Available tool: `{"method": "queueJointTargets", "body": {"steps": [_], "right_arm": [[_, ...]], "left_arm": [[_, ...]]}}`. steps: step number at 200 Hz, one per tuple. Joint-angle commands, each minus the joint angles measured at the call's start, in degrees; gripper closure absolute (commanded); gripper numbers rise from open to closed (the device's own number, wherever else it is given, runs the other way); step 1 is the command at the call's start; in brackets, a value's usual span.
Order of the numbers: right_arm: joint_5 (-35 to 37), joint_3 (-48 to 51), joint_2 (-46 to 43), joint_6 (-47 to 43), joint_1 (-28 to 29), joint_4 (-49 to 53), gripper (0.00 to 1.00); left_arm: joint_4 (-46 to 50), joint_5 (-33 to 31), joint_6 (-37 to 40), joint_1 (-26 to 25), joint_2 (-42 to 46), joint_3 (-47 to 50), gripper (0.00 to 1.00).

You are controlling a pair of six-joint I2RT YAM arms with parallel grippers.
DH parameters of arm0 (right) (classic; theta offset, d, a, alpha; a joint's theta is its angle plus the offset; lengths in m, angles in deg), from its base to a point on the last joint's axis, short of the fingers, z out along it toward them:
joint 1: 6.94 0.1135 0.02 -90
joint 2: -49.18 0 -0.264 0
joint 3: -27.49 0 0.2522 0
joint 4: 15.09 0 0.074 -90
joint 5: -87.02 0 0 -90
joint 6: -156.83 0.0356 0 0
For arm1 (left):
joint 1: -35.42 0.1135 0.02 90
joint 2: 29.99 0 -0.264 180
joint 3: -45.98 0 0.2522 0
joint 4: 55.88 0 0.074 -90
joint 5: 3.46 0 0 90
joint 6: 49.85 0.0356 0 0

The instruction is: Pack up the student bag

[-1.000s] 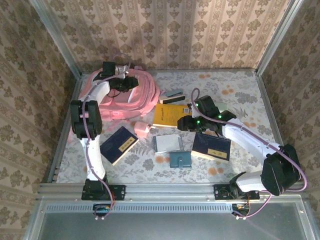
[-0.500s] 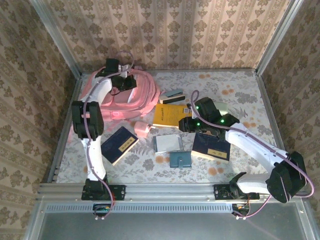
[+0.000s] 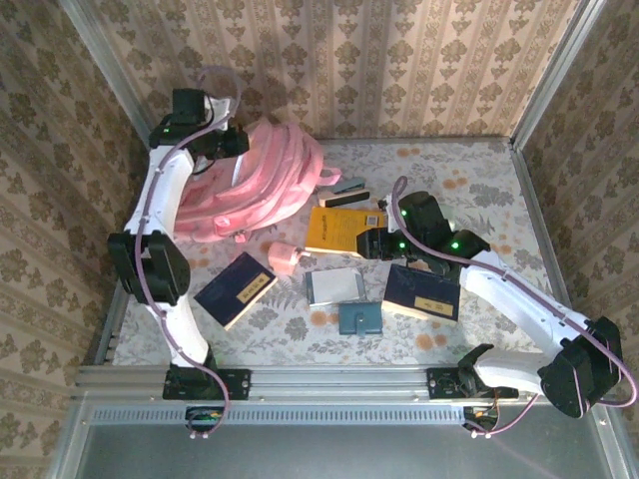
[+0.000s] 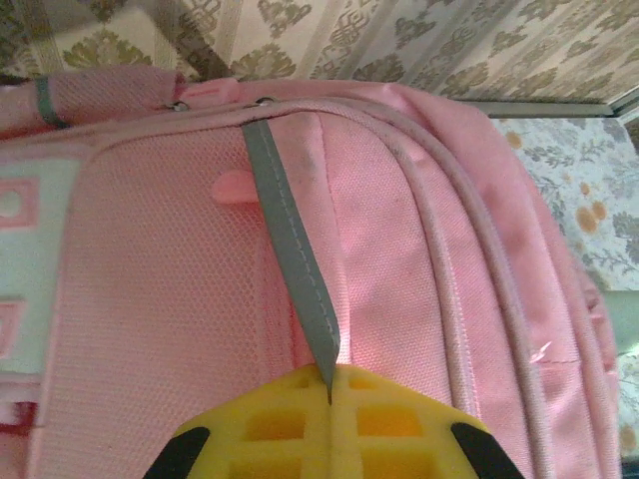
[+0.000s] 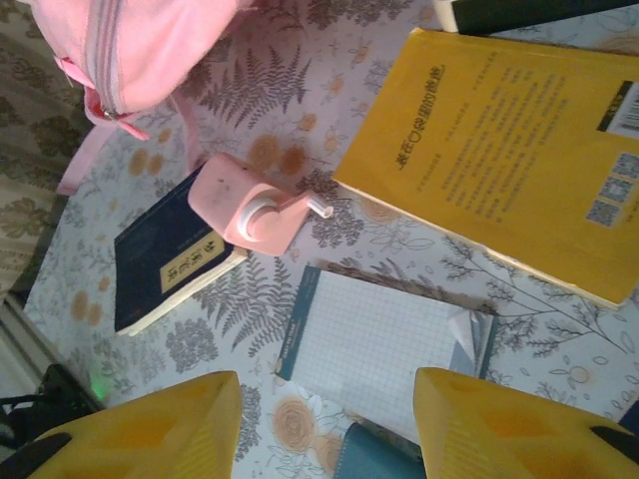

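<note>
Left pincer (image 4: 329, 397) clamped on grey loop (image 4: 292, 261) of student bag (image 3: 268, 182) | right pincer (image 5: 329, 419) apart over notepad (image 5: 379, 339) | step: propping bag | next: probably unzip it

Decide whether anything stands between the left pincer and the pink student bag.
Nothing visible does. The left pincer is shut directly on the grey strap of the student bag, with no other object between them.

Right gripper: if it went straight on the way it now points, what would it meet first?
Most likely the notepad. In the right wrist view it lies flat on the table, straight ahead of the right gripper and between its open jaws. Depth is hard to judge, but nothing appears to stand in between.
</note>
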Motion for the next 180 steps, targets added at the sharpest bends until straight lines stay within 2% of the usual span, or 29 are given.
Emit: {"method": "queueJointTargets", "body": {"steps": [1,45,83,104,120,140,148,153,161,180], "right_arm": [[-3.4,-1.4,-0.4,-0.3,0.2,-1.3,0.49],[-2.7,-5.4,2.0,-1.1,2.2,0.3,0.48],[-7.7,-11.9,7.9,1.8,3.8,-1.9,0.49],[-2.6,-16.6,10.4,-2.1,9.5,0.8,0.49],[1.2,-16.4,11.4,-3.2,12.7,-0.6,0.52],[4.3,-13.3,13.4,-3.6,15.3,-5.7,0.57],[3.8,-11.4,14.1,-4.6,16.3,-9.4,0.57],[3.7,-9.9,14.3,-5.7,17.1,-12.1,0.53],[5.7,-7.1,13.8,-8.4,18.7,-17.8,0.49],[11.1,3.7,12.1,-18.6,23.4,-37.6,0.51]], "left_arm": [[-1.9,3.4,0.3,0.3,5.9,-3.6,1.0],[-3.5,0.6,-4.8,-0.9,11.4,1.1,1.0],[-6.7,-3.1,-7.9,-1.5,16.5,7.1,1.0],[-7.9,-6.9,-11.2,-1.6,19.1,9.7,1.0],[-10.7,-9.2,-14.3,-2.4,21.3,12.7,1.0],[-11.9,-13.4,-19.8,-4.0,22.3,14.5,1.0],[-12.0,-14.2,-22.0,-4.3,22.3,15.0,1.0],[-12.1,-14.6,-23.4,-4.5,22.3,15.4,1.0],[-12.9,-14.9,-24.8,-4.6,22.3,16.3,1.0],[-13.6,-15.6,-28.0,-4.7,22.3,17.7,1.0]]}}
